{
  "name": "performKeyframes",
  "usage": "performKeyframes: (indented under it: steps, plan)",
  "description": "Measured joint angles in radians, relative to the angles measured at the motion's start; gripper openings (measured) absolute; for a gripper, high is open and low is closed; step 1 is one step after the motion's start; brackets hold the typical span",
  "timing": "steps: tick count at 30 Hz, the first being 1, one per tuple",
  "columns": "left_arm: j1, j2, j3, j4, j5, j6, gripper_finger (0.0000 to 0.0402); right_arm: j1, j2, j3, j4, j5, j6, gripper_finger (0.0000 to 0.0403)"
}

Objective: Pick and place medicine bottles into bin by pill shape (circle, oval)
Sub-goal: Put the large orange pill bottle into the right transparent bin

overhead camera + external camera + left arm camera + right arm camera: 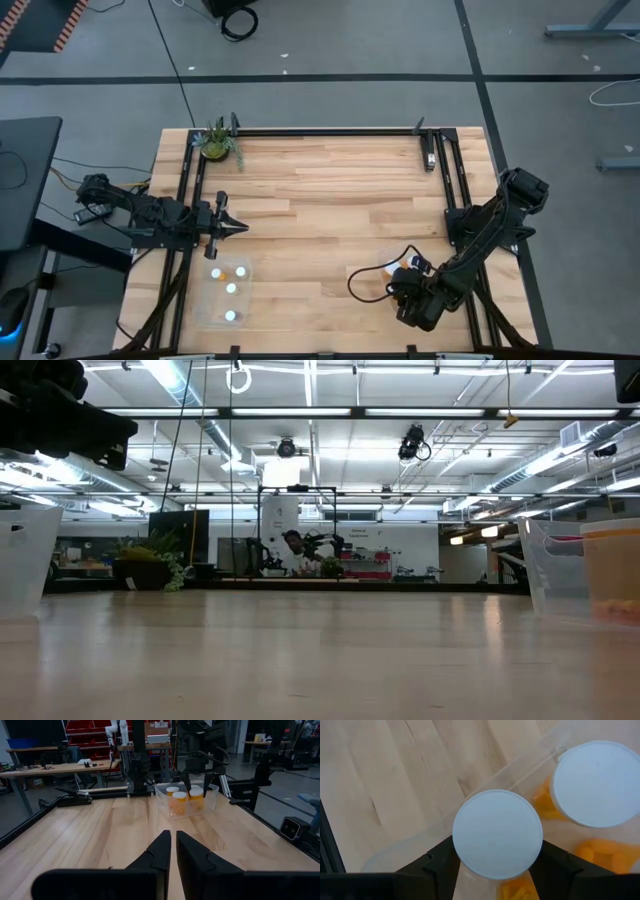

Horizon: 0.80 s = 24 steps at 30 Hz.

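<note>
Right wrist view: right gripper [497, 865] clamps a light, rigid bottle [497, 834] below its white cap, over the bin [415, 842]; left gripper [172, 852] sits closed.

Both arms are black, built of blocky jointed segments: the left arm [140, 215] ends in a slim, pointed left gripper [232, 228], and the right arm [490, 235] is bulkier at its rounded joints. A black cable [368, 280] loops out from the right arm's wrist. Up close, the left gripper's fingers [159, 851] are matte black wedges tapering to blunt tips.
</note>
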<state>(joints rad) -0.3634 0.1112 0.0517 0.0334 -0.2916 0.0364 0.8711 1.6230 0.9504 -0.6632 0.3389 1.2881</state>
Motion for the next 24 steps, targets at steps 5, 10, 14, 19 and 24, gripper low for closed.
performKeyframes:
  steps: [5, 10, 14, 19, 24]
  plan:
    - [0.0, 0.0, 0.0, 0.0, 0.0, 0.0, 0.003, 0.0, 0.0, 0.0, -0.001, 0.0, 0.001, 0.022]
    - [0.0, 0.0, 0.0, 0.0, 0.0, 0.0, 0.003, 0.0, 0.0, 0.0, -0.001, 0.0, 0.002, 0.0221]
    - [0.0, 0.0, 0.0, 0.0, 0.0, 0.0, 0.0037, 0.0, 0.0, 0.0, -0.001, 0.001, 0.007, 0.0221]
    - [0.0, 0.0, 0.0, 0.0, 0.0, 0.0, 0.0036, 0.0, 0.0, 0.0, -0.001, 0.0, 0.01, 0.0222]
    - [0.0, 0.0, 0.0, 0.0, 0.0, 0.0, 0.0028, 0.0, 0.0, 0.0, -0.001, 0.0, 0.01, 0.0222]
